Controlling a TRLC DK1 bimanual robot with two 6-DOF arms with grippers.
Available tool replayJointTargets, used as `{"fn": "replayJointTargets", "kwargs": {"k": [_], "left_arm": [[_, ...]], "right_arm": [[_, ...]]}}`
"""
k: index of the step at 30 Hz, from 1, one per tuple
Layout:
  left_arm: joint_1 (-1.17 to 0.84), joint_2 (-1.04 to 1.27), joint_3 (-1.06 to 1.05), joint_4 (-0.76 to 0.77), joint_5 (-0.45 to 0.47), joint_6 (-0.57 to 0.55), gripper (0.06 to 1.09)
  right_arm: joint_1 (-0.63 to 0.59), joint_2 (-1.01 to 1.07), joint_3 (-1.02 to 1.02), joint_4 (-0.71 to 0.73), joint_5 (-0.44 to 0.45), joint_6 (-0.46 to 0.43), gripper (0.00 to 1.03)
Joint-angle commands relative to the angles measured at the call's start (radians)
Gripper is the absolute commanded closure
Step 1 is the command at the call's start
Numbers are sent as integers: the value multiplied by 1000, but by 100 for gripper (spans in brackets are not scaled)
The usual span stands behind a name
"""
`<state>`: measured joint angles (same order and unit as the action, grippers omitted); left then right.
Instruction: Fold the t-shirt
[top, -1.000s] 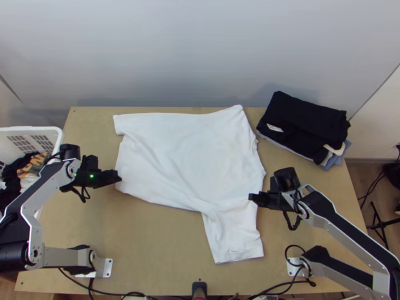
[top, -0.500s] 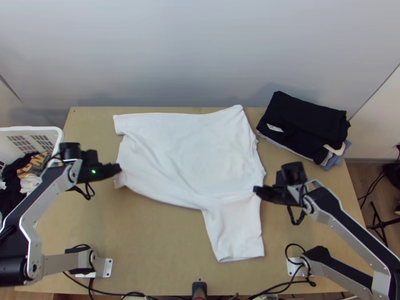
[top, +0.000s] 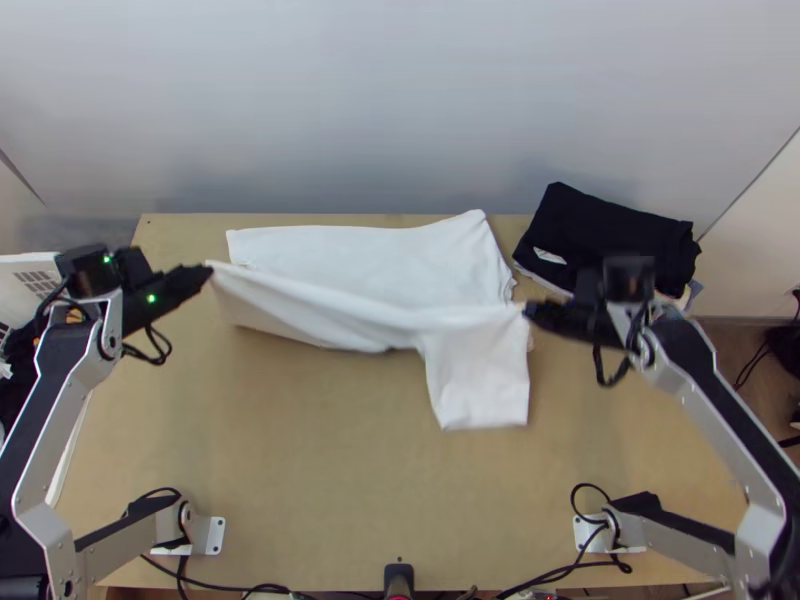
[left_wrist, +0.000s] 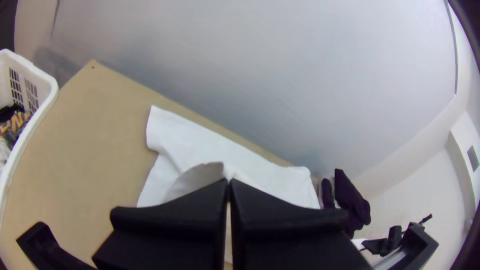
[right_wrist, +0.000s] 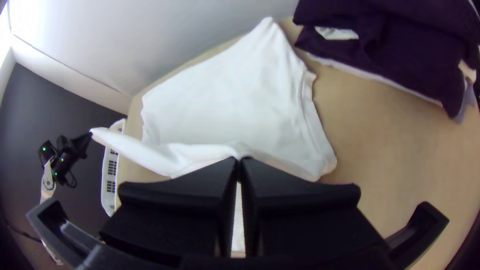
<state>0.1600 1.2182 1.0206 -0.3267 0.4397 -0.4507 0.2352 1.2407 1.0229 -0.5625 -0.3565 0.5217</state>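
Observation:
At the shirt's left side my left gripper (top: 208, 270) is shut on the white t-shirt (top: 370, 243), holding a raised corner. My right gripper (top: 528, 310) is shut on the shirt's other side, above a sleeve that hangs down. Between the two the cloth is lifted in a slack band over the part lying flat toward the back. In the left wrist view the closed fingers of my left gripper (left_wrist: 228, 184) meet at the white cloth (left_wrist: 200, 140). The right wrist view has my right gripper (right_wrist: 239, 162) closed on the fabric (right_wrist: 225, 100), and the lifted band runs off to the left gripper.
A stack of folded dark clothes (top: 610, 235) lies at the table's back right. At the left edge stands a white basket (left_wrist: 42, 82) with clothes in it. Bare wood of the table (top: 300, 470) stretches in front of the shirt.
Both grippers have risen and moved toward the back of the table, the left also slightly left. The shirt's near edge has come up with them, and the sleeve has been drawn back.

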Motion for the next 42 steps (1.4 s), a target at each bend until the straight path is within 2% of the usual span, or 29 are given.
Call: {"fn": "replayJointTargets", "kwargs": {"k": [1,7,12,18,21,24,28,31,35,39,42], "left_arm": [[-76,87,122,121,-104,-88,105],[-59,145,279,160,-141,-100,105],[-11,4,380,141,-168,-102,105],[41,-235,431,61,-176,-92,105],[110,-352,454,31,-176,-88,105],[205,-425,524,-6,-177,-88,105],[319,-448,635,-25,-171,-102,105],[326,-476,665,-37,-193,-95,105],[326,-546,673,-38,-199,-105,105],[325,-589,694,-26,-226,-126,105],[309,-602,704,-8,-256,-134,105]], "right_arm": [[-51,246,345,24,-4,-9,100],[-71,390,737,-2,42,14,100],[-86,318,964,-89,42,12,100],[-105,25,961,-198,42,-12,100],[-105,-153,884,-284,42,-95,100],[-112,-325,812,-309,47,-177,100],[-117,-438,862,-326,87,-253,100],[-116,-458,916,-339,108,-250,100],[-112,-471,974,-321,125,-173,100],[-39,-458,1083,-261,221,-158,100],[-20,-442,1134,-206,251,-154,100]]}}
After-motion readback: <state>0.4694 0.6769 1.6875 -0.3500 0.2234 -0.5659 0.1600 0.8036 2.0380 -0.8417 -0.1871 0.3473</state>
